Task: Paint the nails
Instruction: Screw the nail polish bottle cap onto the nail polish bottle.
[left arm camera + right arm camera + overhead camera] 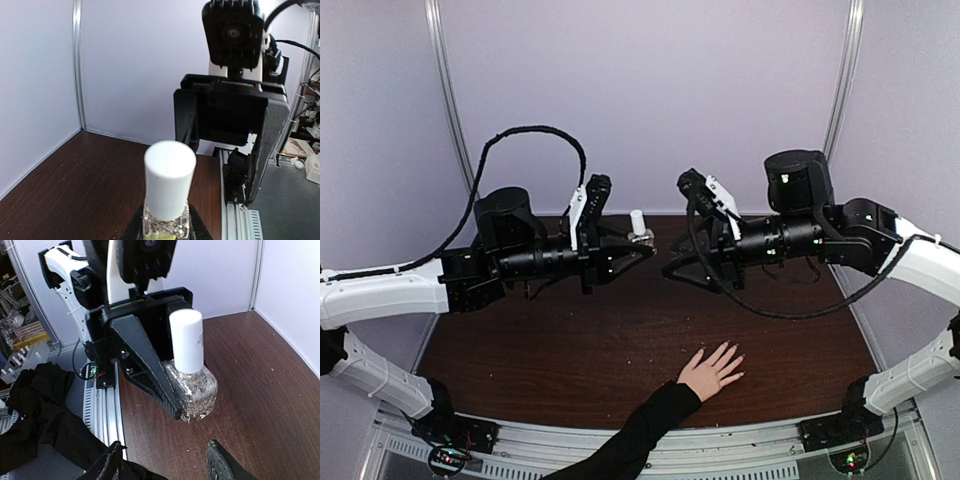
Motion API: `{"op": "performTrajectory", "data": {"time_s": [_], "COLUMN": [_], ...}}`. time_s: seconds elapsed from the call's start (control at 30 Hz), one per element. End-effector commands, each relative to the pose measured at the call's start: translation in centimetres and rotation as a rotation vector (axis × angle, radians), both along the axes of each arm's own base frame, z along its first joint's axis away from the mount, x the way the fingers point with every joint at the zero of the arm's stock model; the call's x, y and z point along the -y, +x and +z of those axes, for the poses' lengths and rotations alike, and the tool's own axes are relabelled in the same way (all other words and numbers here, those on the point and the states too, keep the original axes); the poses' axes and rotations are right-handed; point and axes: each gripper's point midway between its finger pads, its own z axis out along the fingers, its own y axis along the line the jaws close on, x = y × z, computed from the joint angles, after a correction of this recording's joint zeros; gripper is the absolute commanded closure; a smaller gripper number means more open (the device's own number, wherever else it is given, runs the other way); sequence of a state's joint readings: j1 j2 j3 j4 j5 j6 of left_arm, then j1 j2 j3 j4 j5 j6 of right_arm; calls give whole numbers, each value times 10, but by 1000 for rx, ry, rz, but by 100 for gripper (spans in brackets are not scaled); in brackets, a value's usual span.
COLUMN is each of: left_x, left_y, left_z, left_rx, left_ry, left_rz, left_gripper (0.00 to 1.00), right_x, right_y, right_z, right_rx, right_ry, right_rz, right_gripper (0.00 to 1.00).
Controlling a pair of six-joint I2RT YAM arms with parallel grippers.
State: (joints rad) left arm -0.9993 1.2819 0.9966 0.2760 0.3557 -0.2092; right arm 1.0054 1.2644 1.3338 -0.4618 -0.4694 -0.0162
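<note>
A light-skinned hand (pixel 712 370) with a black sleeve lies flat on the brown table (pixel 540 350), fingers spread. Its pale nails (pixel 734 351) are too small to make out clearly. My left gripper (pixel 642 246) is shut on a small clear glass bottle (pixel 641 237) with a white cap, held upright above the table's far middle. The bottle also shows in the left wrist view (pixel 169 182) and in the right wrist view (pixel 194 386). My right gripper (pixel 672 268) is open and empty, facing the bottle from the right, a short gap away. Its fingertips (pixel 218 463) frame the lower edge.
White booth walls (pixel 650 90) close the back and sides. An aluminium rail (pixel 740 455) runs along the near edge. Black cloth (pixel 40 415) lies beyond the rail in the right wrist view. The hand is near the front, right of centre.
</note>
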Motion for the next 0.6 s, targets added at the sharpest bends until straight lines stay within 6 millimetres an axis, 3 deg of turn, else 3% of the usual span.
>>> {"op": "performTrajectory", "data": {"time_s": [0.0, 0.3, 0.57], "left_x": [-2, 7, 7], "left_y": [-33, -78, -98], "left_z": [16, 10, 10], "left_rx": [54, 45, 24], "left_ry": [-33, -16, -19], "left_rz": [-190, -516, -678], "left_gripper": [100, 100, 100], "right_x": [12, 13, 8], "right_y": [-30, -70, -81], "right_z": [13, 33, 46], "right_rx": [40, 14, -28], "right_ry": [19, 85, 145], "right_rz": [144, 372, 446], "right_gripper": [44, 45, 46]}}
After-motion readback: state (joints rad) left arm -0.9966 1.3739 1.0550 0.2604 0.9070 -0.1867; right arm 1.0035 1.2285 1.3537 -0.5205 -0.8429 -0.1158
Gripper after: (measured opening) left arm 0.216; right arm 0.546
